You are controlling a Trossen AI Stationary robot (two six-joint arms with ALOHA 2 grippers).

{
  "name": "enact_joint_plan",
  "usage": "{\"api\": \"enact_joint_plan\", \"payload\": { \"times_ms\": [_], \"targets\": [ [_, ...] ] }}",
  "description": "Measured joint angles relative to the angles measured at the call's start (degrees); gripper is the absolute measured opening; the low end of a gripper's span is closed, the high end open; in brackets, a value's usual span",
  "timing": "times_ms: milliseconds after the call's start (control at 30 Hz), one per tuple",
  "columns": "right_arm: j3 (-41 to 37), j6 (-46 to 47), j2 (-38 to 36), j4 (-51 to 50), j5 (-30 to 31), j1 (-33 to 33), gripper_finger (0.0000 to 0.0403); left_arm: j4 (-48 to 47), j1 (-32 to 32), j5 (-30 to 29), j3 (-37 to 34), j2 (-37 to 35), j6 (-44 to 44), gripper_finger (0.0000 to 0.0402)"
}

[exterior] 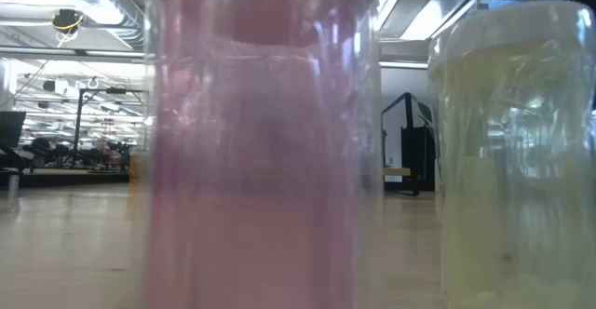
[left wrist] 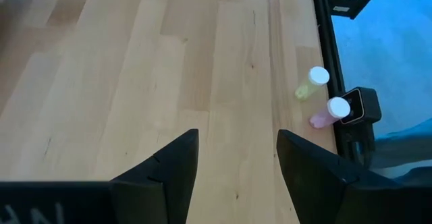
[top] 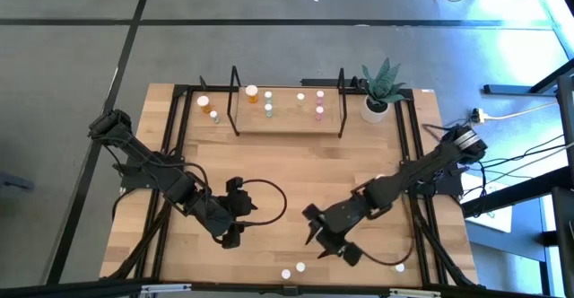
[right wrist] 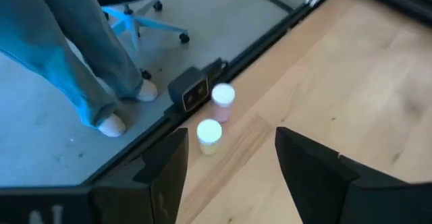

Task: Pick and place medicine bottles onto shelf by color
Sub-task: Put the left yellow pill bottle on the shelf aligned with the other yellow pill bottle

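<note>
Two small white-capped medicine bottles stand on their bases at the table's near edge, one pink [top: 300,267] [right wrist: 221,99] [left wrist: 331,111] and one yellowish [top: 286,274] [right wrist: 208,135] [left wrist: 312,82]. They fill the low view, the pink one [exterior: 261,141] and the yellowish one [exterior: 512,151]. My right gripper [top: 321,240] [right wrist: 231,136] hangs open just right of and above them, pointing down at them. My left gripper [top: 240,215] [left wrist: 236,140] is open over bare table, left of centre. The shelf [top: 287,123] at the far middle carries several bottles, from orange [top: 252,92] to pink [top: 320,111].
Two more bottles [top: 208,109] stand on the table left of the shelf. A potted plant [top: 378,92] sits at the far right. A small black camera [right wrist: 190,91] is on the near edge beside the two bottles. A person's legs [right wrist: 67,55] stand beyond that edge.
</note>
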Motion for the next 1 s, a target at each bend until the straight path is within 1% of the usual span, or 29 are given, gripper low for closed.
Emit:
{"api": "enact_joint_plan", "payload": {
  "times_ms": [200, 300, 467, 700, 1000],
  "targets": [
    [0.0, -0.1, 6.5, 5.7, -0.1, 0.0, 0.0225, -0.4, 0.0, 0.0, 0.0, 0.0, 0.3, 0.0194],
    [0.0, -0.1, 8.8, 8.8, -1.8, 0.2, 0.0225, -1.3, 0.0, 0.0, 0.0, 0.0, 0.3, 0.0194],
    [0.0, -0.2, 12.0, 12.3, -2.0, 1.3, 0.0225, -1.4, 0.0, 0.0, 0.0, 0.0, 0.3, 0.0194],
    [0.0, -4.3, 14.1, 13.3, -1.0, 2.3, 0.0225, -1.3, 0.0, 0.0, 0.0, 0.0, 0.3, 0.0194],
    [0.0, -5.1, 15.8, 14.1, -1.0, 2.2, 0.0225, -1.3, 0.0, 0.0, 0.0, 0.0, 0.3, 0.0194]
  ]
}}
